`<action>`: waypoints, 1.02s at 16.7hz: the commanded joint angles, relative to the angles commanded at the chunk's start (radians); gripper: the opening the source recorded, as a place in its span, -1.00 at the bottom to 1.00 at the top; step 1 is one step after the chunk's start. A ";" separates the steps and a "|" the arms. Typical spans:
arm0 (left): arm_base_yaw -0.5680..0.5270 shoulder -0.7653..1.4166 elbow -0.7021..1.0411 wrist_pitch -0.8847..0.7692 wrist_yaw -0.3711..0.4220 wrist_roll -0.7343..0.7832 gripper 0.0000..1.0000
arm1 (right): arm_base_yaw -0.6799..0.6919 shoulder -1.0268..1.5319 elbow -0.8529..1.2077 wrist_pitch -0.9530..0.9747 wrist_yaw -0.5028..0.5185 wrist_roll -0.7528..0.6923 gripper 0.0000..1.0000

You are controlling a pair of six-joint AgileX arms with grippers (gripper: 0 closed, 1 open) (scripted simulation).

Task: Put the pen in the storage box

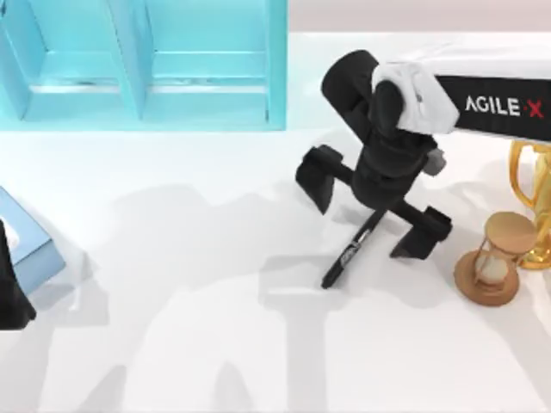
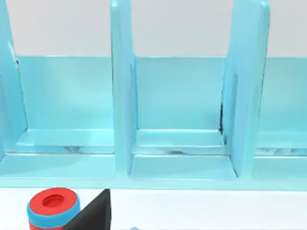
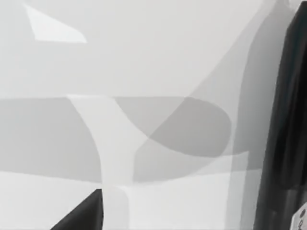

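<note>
From above, you see the right gripper [image 1: 372, 213] spread wide, straddling the slim black pen [image 1: 353, 248] lying on the white table [image 1: 215, 344], near the wooden hourglass [image 1: 494, 260]. Your left wrist view faces the turquoise storage box [image 2: 182, 143].

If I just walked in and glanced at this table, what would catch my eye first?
Probably the right gripper, spread wide open just right of the table's middle, straddling the slim black pen that lies on the white table. Next, the big turquoise storage box at the far left, and the hourglass at the right edge.
</note>
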 joint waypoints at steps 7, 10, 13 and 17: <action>0.000 0.000 0.000 0.000 0.000 0.000 1.00 | 0.000 0.000 0.000 0.000 0.000 0.000 -0.21; 0.000 0.000 0.000 0.000 0.000 0.000 1.00 | 0.000 0.000 0.000 0.000 0.000 0.000 -0.66; 0.000 0.000 0.000 0.000 0.000 0.000 1.00 | 0.000 0.000 0.000 0.000 0.000 0.000 -1.00; 0.000 0.000 0.000 0.000 0.000 0.000 1.00 | 0.000 0.000 0.000 0.000 0.000 0.000 -1.00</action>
